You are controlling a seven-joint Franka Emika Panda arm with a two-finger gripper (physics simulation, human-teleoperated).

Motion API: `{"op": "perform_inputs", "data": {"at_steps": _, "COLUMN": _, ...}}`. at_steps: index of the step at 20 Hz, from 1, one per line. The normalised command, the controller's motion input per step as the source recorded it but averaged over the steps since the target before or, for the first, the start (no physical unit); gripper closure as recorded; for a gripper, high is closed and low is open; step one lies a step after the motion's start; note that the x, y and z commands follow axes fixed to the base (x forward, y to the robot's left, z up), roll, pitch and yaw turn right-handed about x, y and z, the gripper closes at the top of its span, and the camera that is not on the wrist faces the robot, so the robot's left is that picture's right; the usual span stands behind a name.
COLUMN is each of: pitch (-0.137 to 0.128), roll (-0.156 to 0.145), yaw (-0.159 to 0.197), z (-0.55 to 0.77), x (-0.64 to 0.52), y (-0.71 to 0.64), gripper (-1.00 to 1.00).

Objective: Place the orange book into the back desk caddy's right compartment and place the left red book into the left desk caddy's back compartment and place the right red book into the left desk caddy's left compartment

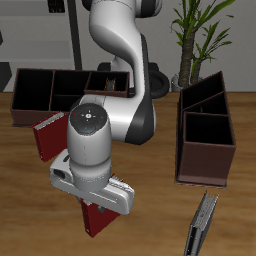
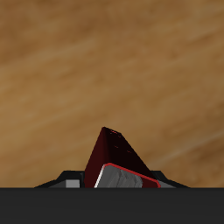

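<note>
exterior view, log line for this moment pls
hand: shut on red book, raised near table's front edge | other red book: on table | back desk caddy: one book visible

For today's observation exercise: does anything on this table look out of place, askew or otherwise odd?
One thing: a thin dark book stands tilted near the table's front edge, apart from both caddies. One red book stands beside the arm; another red book is held in the gripper. Nothing looks spilled or damaged.

arm bent low, tool (image 1: 97,208) clamped shut
</note>
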Motion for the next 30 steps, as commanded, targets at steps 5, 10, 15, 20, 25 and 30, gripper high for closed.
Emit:
{"op": "perform_inputs", "data": {"at_steps": 5, "pitch": -0.032, "roll": 0.002, "yaw": 0.008, "z": 0.29, "x": -0.17, "y": 0.05, "gripper": 1.00}}
{"op": "perform_inputs", "data": {"at_steps": 10, "pitch": -0.080, "roll": -0.034, "yaw": 0.059, "z": 0.86, "x": -0.42, "y": 0.08, "gripper": 1.00}}
{"op": "perform_inputs", "data": {"at_steps": 15, "pitch": -0.010, "roll": -0.047, "yaw": 0.091, "z": 0.76, "x": -0.50, "y": 0.10, "gripper": 1.00}}
{"op": "perform_inputs", "data": {"at_steps": 20, "pitch": -0.061, "roll": -0.043, "yaw": 0.090, "z": 0.84, "x": -0.82, "y": 0.11, "gripper": 1.00}}
{"op": "perform_inputs", "data": {"at_steps": 25, "pitch": -0.071, "roll": -0.036, "yaw": 0.106, "z": 0.47, "x": -0.69, "y": 0.05, "gripper": 1.00}}
{"op": "perform_inputs", "data": {"at_steps": 30, "pitch": -0.081, "roll": 0.066, "yaw": 0.084, "z": 0.38, "x": -0.88, "y": 0.23, "gripper": 1.00}}
